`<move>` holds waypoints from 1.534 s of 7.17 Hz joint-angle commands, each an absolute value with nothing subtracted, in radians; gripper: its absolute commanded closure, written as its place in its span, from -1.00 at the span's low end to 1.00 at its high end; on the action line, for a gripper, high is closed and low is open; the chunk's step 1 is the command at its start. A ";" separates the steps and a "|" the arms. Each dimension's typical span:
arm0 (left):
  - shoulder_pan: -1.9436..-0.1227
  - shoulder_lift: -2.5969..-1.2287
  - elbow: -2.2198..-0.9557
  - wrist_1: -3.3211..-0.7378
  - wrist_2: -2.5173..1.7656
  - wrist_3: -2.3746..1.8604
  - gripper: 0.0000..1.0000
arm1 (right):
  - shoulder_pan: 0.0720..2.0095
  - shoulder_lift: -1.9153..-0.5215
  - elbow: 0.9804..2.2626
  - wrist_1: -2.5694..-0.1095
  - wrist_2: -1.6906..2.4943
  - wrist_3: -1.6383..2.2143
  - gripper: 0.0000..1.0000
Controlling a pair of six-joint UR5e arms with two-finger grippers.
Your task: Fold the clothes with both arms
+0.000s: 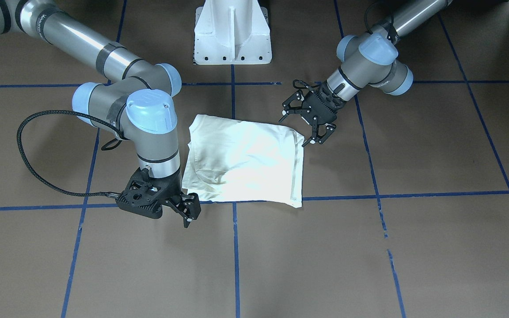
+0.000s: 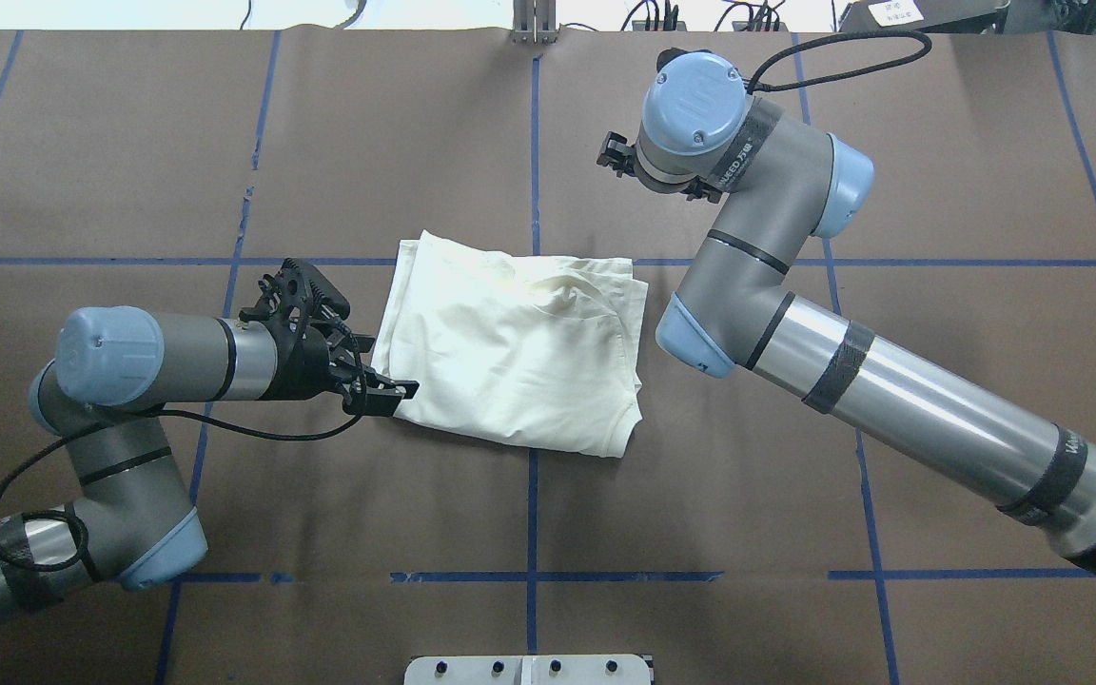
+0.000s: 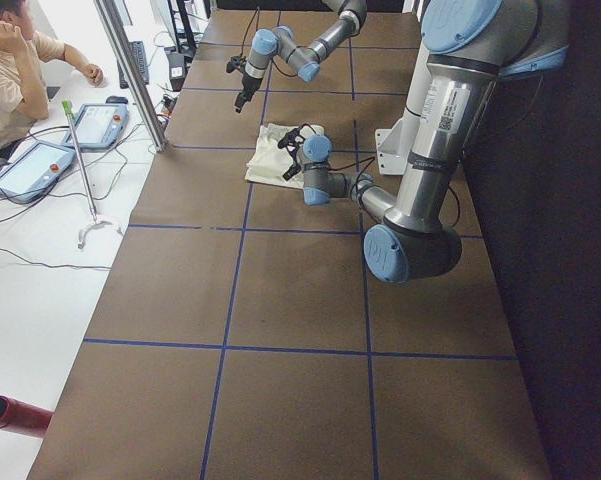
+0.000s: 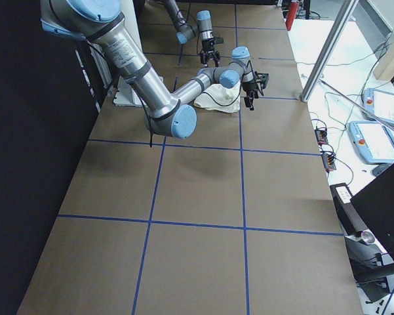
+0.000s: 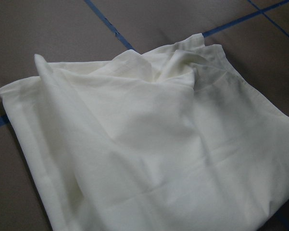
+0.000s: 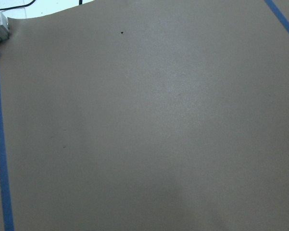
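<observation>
The cream-white shirt (image 1: 245,163) lies folded into a rough square on the brown table, plain side up, with no print showing. It also shows in the overhead view (image 2: 510,352) and fills the left wrist view (image 5: 149,144). My left gripper (image 1: 298,127) is open and empty, low beside the shirt's edge, on the left in the overhead view (image 2: 386,363). My right gripper (image 1: 189,214) points down just off the shirt's opposite corner, holds nothing and looks open. The overhead view shows it mostly hidden under its wrist (image 2: 616,157). The right wrist view shows only bare table.
The white pedestal (image 1: 232,35) stands behind the shirt on the robot's side. Blue tape lines (image 2: 532,514) cross the brown table cover. An operator (image 3: 10,70) sits past the table's far edge, beside tablets (image 3: 35,165). A red cylinder (image 3: 15,415) lies off the table.
</observation>
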State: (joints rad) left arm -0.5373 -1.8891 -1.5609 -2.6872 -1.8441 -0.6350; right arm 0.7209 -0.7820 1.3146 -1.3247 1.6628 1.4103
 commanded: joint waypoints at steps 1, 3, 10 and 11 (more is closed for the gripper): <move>-0.537 -1.887 -1.487 -2.770 -1.844 -0.554 -0.60 | 0.721 -0.784 1.315 -1.324 1.663 1.411 -1.00; -0.538 -1.885 -1.485 -2.772 -1.845 -0.551 -0.08 | 0.721 -0.784 1.315 -1.325 1.663 1.411 -1.00; -0.534 -1.841 -1.486 -2.835 -1.845 -0.612 1.00 | 0.718 -0.790 1.315 -1.324 1.663 1.410 -1.00; -0.532 -1.842 -1.488 -2.835 -1.845 -0.623 1.00 | 0.718 -0.790 1.313 -1.324 1.663 1.410 -1.00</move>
State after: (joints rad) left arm -0.5333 -1.8414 -1.4864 -2.8346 -1.8459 -0.6009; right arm 0.7187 -0.7897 1.3137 -1.3238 1.6628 1.4097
